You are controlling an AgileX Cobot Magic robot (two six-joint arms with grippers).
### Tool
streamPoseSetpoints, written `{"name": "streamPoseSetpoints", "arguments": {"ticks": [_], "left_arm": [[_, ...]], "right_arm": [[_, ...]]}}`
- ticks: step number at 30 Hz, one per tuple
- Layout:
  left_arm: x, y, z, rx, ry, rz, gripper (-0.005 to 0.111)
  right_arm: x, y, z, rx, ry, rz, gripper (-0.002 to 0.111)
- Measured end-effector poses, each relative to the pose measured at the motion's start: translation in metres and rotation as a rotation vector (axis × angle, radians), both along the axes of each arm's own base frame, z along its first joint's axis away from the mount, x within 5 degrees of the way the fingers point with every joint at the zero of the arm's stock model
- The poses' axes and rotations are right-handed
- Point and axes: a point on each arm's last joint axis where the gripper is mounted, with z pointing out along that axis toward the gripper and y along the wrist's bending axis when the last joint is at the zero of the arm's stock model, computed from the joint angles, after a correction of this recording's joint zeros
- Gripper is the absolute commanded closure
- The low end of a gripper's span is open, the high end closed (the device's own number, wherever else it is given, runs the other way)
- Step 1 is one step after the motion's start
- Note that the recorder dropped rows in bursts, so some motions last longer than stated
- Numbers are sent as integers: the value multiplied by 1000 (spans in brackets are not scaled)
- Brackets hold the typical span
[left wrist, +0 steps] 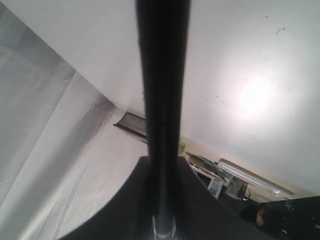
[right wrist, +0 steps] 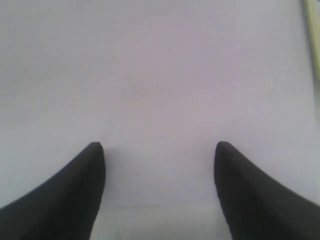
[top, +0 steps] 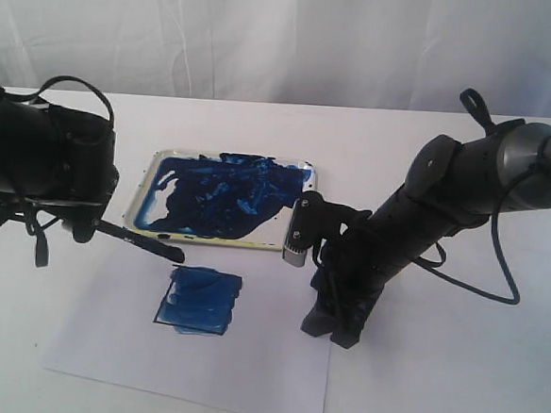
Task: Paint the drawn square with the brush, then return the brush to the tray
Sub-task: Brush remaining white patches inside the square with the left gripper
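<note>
**L→R status**
- L gripper [top: 87, 224]: clamped on the rear end of the brush [top: 141, 242]. The shaft projects toward centre, approx. level. The stained tip sits just short of the tray [top: 244, 244] near rim, up-left of the drawn square [top: 198, 300] in the ext. view. The L wrist cam faces the table top and curtain and shows only a dark shaft, not the tip.
- Drawn square: interior filled w/ streaky blue. Paint step not yet done, return step pending.
- R gripper [right wrist: 160, 147]: fingers spread, holding nothing. It is lowered at the right edge of the paper sheet [top: 245, 375], near the tray's right end. Contact w/ the sheet can't be confirmed.

**Risks**
1. The tip is paint-loaded, so sag or swing in transit may drip or smear on bare paper outside the outline.
2. The shaft is long and held by one end. A low approach may catch the rim, shoving the tray or flicking paint.
3. If released w/ the shaft across the rim, the brush may roll off onto the paper.
4. If the R gripper is pinning the sheet, lifting it early may let the paper shift.

**Container**
- Tray: sits behind the sheet. Dark blue paint is smeared over most of the floor, w/ the left end partly bare white. No brush inside
</note>
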Motion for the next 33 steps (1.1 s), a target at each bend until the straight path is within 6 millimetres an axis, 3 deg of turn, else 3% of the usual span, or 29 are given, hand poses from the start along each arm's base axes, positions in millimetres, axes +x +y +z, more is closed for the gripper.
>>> {"name": "streamPoseSetpoints", "arguments": {"ticks": [6,13,22,33], "left_arm": [[-8,-1,-16,-3,69,-64,107],[-9,-3,-20,-56,88,-65,107],[-9,-2,-33,1,126,-34,107],[-8,2,-30,84,113,-18,107]], "right_arm": [[0,0,0,0,0,0,48],[0,0,0,0,0,0,48],[0,0,0,0,1,-2,48],[0,0,0,0,1,-2,48]]}}
